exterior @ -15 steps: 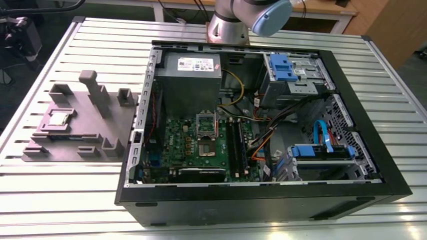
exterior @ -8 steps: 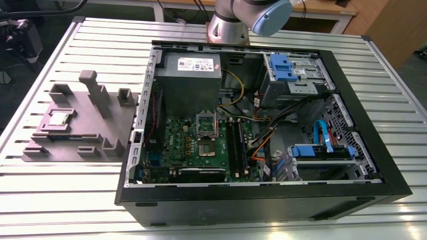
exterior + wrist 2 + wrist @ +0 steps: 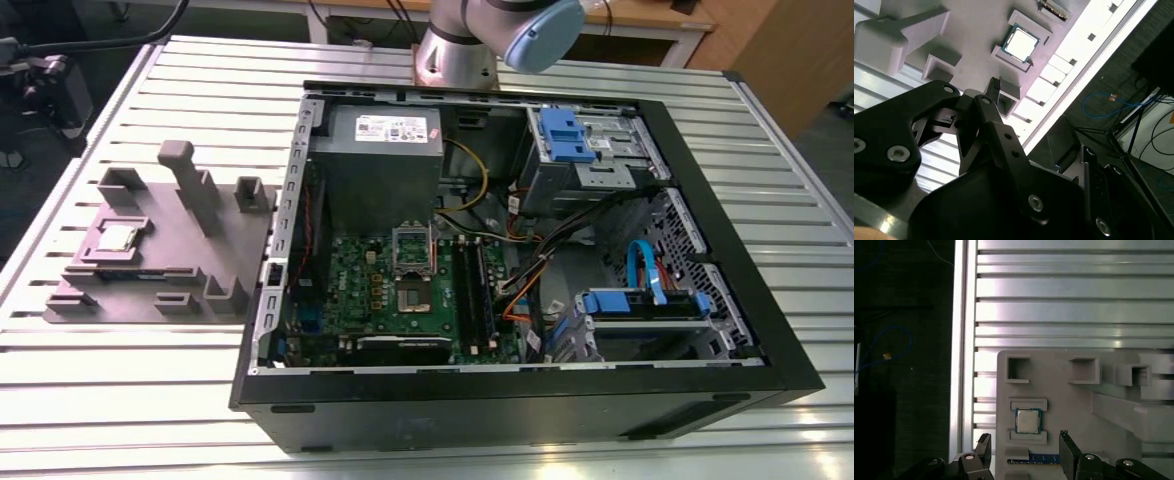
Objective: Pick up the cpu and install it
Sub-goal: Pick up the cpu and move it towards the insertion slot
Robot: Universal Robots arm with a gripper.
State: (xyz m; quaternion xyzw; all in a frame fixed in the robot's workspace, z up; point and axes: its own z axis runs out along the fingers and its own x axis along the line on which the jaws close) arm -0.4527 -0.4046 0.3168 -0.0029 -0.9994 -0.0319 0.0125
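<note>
The cpu (image 3: 1027, 420) is a small square chip with a silvery top. It lies flat in a shallow seat on the grey-mauve fixture block (image 3: 1074, 405), also seen in the second wrist view as the cpu (image 3: 1019, 43) and in the exterior view as the cpu (image 3: 118, 237). My gripper (image 3: 1024, 436) hovers above the block, open, with its two black fingers (image 3: 1068, 452) spread wider than the chip and nothing between them. The chip sits just beyond the fingertips, apart from them. Inside the case, the motherboard (image 3: 461, 300) carries the socket (image 3: 414, 296) with its metal frame lifted.
The open computer case (image 3: 694, 180) lies on the slatted metal table (image 3: 147, 400), to the exterior view's right of the fixture block (image 3: 214, 250). Upright posts (image 3: 178, 165) rise from the block. The table edge (image 3: 960, 340) runs beside the block, with dark floor and cables past it.
</note>
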